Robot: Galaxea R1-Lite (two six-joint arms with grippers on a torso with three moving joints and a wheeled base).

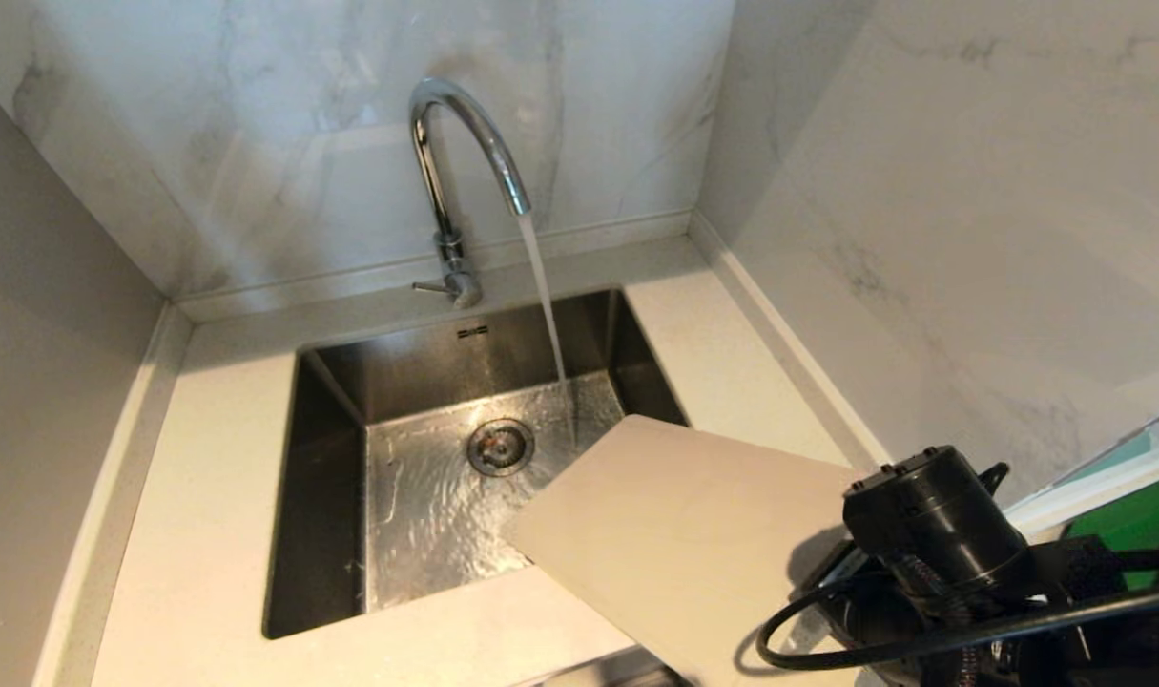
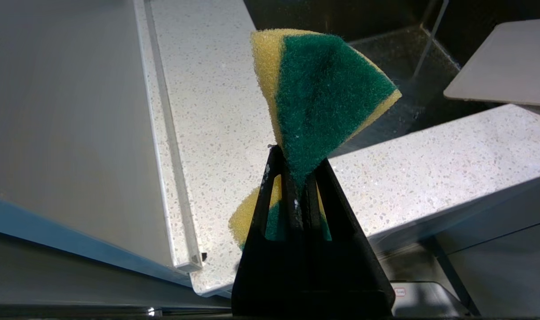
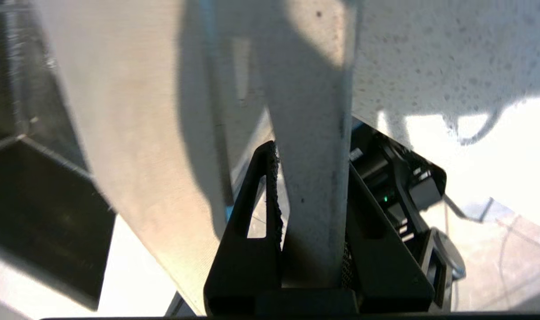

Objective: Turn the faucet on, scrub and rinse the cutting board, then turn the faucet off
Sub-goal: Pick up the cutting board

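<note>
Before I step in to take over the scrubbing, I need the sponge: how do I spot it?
Start at the square steel sink under the running chrome gooseneck faucet; beside it lies the speckled white stone counter. Above that counter the left gripper pinches a folded yellow foam sponge with a dark green scouring face, the only coloured, fuzzy thing among smooth pale surfaces.

Grey-veined marble walls (image 1: 922,191) meet in a corner; pale speckled countertop (image 1: 207,496) below.

I am seeing the chrome gooseneck faucet (image 1: 460,181) running, its stream falling into the basin. I am holding the off-white cutting board (image 1: 679,530) tilted, its rounded corner projecting over the basin, clear of the stream.
</note>
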